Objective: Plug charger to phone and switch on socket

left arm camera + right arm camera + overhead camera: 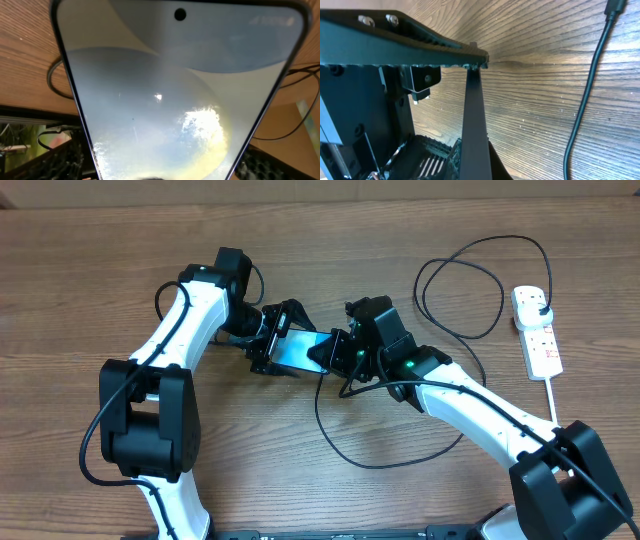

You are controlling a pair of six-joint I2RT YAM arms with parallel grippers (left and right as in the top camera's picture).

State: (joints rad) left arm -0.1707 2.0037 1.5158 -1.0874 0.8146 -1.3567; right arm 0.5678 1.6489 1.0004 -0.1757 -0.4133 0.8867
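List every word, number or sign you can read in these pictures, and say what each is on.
No text can be read in any view.
Phone: a pale mark in the screen's top right corner, too blurred to read.
Socket: any print is too small to read in the overhead view.

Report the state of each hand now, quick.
Left hand: open around the phone.
Right hand: closed on the phone's other end; the charger is not held.
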